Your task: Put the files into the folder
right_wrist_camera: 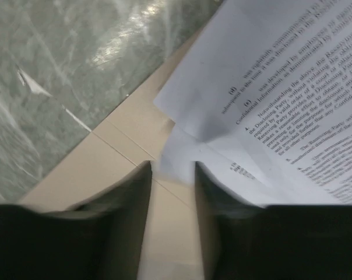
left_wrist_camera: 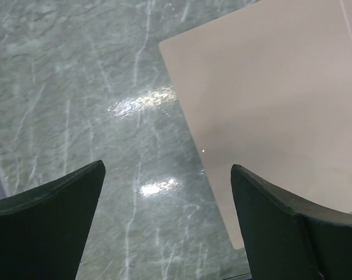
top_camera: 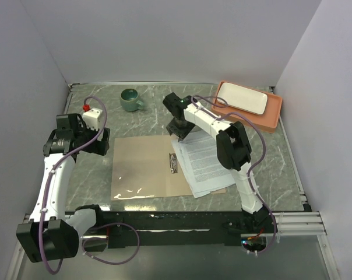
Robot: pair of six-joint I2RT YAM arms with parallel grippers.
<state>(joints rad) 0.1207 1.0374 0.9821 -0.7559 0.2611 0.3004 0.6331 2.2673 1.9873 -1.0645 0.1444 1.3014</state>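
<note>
The tan folder (top_camera: 141, 169) lies open and flat on the marble table, with a metal clip (top_camera: 172, 162) at its centre fold. The files (top_camera: 205, 160), white printed sheets, lie fanned on its right half and stick out past its right and near edges. My right gripper (top_camera: 180, 135) hovers low at the sheets' far left corner. In the right wrist view its jaws (right_wrist_camera: 173, 164) stand apart, with a blurred corner of the files (right_wrist_camera: 281, 87) at the fingertips and folder (right_wrist_camera: 123, 140) below. My left gripper (left_wrist_camera: 167, 166) is wide open and holds nothing, over bare table beside a folder corner (left_wrist_camera: 269, 87).
A green mug (top_camera: 130, 100) stands at the back, left of centre. An orange tray (top_camera: 269, 116) holding a white plate (top_camera: 242, 97) sits at the back right. Grey walls enclose the table on three sides.
</note>
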